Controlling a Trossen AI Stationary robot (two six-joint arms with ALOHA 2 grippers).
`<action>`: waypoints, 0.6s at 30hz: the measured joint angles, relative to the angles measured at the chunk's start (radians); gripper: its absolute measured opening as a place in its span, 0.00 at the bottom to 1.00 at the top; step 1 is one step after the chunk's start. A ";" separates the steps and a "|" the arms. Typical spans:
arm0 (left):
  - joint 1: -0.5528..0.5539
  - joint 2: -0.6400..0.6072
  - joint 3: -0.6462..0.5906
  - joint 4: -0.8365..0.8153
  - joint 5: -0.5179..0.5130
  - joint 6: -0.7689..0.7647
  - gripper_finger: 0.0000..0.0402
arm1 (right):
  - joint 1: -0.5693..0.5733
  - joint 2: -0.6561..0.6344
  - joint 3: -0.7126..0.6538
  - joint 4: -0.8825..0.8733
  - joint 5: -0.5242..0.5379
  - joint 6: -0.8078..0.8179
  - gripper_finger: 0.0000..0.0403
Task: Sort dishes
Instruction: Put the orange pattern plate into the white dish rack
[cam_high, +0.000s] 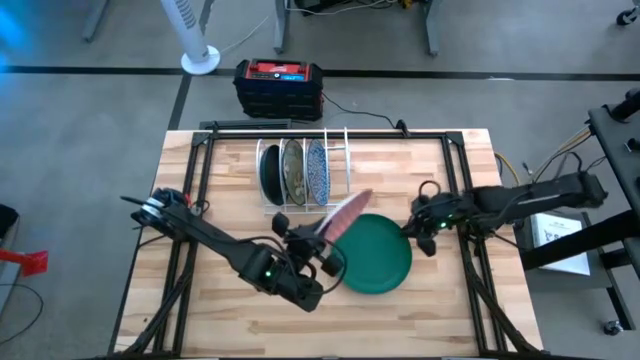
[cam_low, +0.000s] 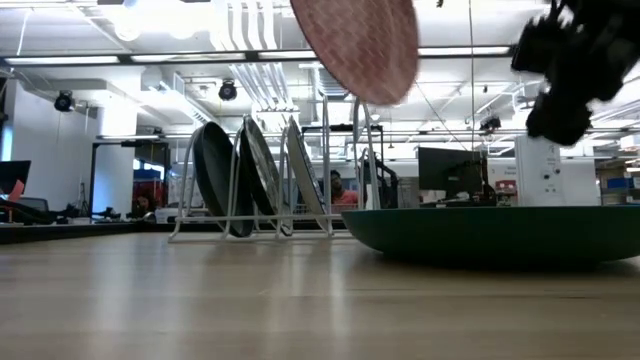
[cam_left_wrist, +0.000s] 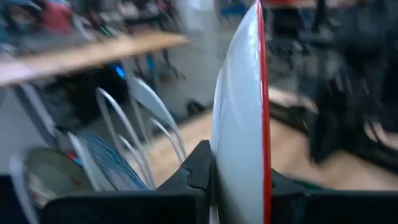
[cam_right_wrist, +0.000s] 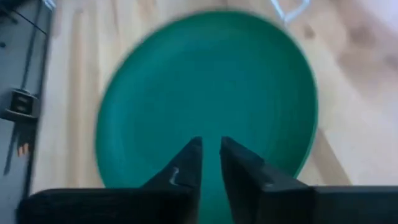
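Note:
A red-and-white patterned plate (cam_high: 345, 213) is held in the air by my left gripper (cam_high: 322, 243), just in front of the white wire rack (cam_high: 335, 160); it shows high up in the low view (cam_low: 365, 40). The rack holds a dark teal plate (cam_high: 270, 175), an olive mottled plate (cam_high: 293, 172) and a blue-and-white speckled plate (cam_high: 316, 170), each standing on its rim. A plain green plate (cam_high: 375, 255) lies flat on the table. My right gripper (cam_right_wrist: 211, 155) hovers over the green plate's right side, empty, its fingers only a narrow gap apart. My left gripper pinches the red-and-white plate's rim (cam_left_wrist: 239, 180) between its two fingers, one on the pale back, one on the front face. The fingers slant up from the table's near side. The plate stands on edge, tilted, lifted clear of table and rack.
A black-and-red box (cam_high: 279, 85) sits beyond the table's far edge. Free slots show at the rack's right end (cam_high: 345, 150). Bare wood lies at the table's left (cam_high: 210, 180) and near side. The arms' black frames run along both table sides.

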 joint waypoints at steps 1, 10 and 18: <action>0.000 -0.001 0.012 -0.001 -0.031 0.015 0.05 | 0.002 0.024 -0.014 0.021 0.000 0.002 0.09; -0.025 0.000 0.142 0.002 -0.225 0.198 0.05 | 0.040 0.228 -0.110 0.287 -0.001 0.021 0.01; 0.057 0.002 0.176 -0.003 -0.222 0.311 0.05 | 0.045 0.397 -0.114 0.521 -0.001 0.007 0.00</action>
